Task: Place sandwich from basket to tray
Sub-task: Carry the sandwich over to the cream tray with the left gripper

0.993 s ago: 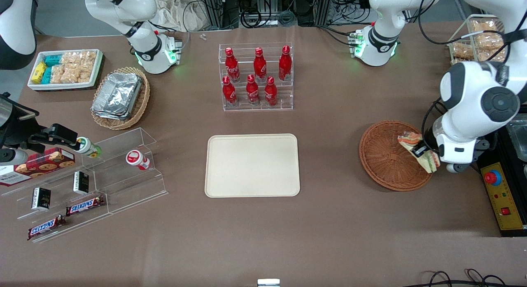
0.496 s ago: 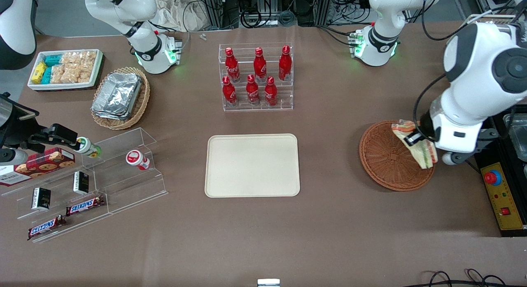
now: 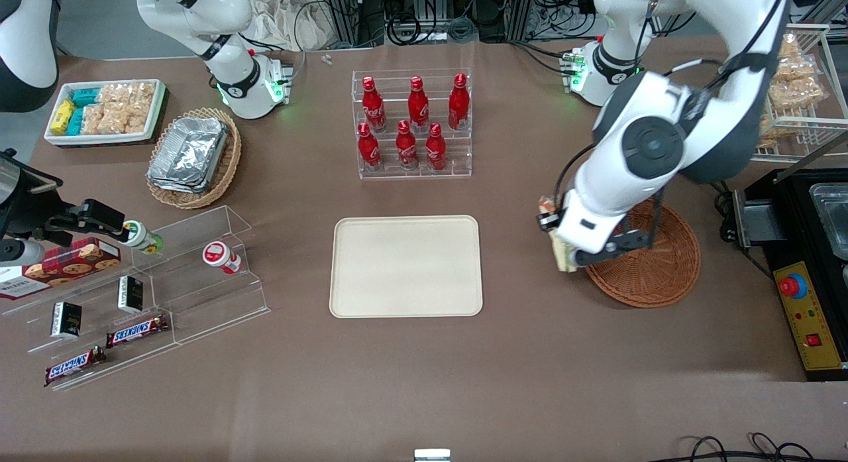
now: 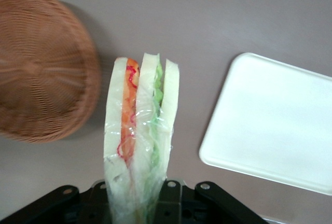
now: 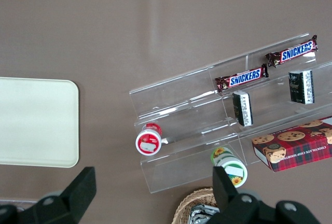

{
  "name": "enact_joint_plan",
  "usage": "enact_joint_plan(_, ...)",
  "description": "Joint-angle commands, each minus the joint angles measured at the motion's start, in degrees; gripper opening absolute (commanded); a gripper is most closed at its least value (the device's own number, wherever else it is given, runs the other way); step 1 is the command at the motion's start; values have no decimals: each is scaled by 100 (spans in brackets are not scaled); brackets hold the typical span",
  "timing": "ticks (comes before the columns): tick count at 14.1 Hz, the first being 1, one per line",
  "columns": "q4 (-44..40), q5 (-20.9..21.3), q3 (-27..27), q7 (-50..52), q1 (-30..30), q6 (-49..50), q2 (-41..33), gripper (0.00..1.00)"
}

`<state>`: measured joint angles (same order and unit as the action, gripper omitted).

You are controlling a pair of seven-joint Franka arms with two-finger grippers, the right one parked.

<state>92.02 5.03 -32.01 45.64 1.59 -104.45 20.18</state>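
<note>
claw (image 4: pixel 137 203) grips plastic-wrapped triangular sandwich (image 4: pixel 139 141) by one end, over tabletop between reddish woven basket (image 4: pixel 39 73) and cream rectangular tray (image 4: pixel 275 125) | risk: slick wrap slips, dropping short

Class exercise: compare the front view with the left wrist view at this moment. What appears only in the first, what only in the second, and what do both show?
Only the front view shows the red bottles in their clear rack, the tan basket of foil containers, the snack shelves and the working arm itself.

Only the left wrist view shows the sandwich's cut edge clearly: orange, red and green layers between pale bread, wrapped in film.

Both show the gripper shut on the sandwich, held above the bare tabletop between the reddish-brown basket and the cream tray, and both show the tray with nothing on it.
</note>
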Motion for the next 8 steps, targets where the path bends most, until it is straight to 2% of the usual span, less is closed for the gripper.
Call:
enact_joint_plan(1, -281, 277, -51, 24, -404, -441, 704, 0)
enact_joint_plan(5, -438, 989, -16, 567, -1028, -1304, 1741, 0)
enact_joint_plan(8, -938, 1657, -16, 1122, -1301, -1402, 2462, 0)
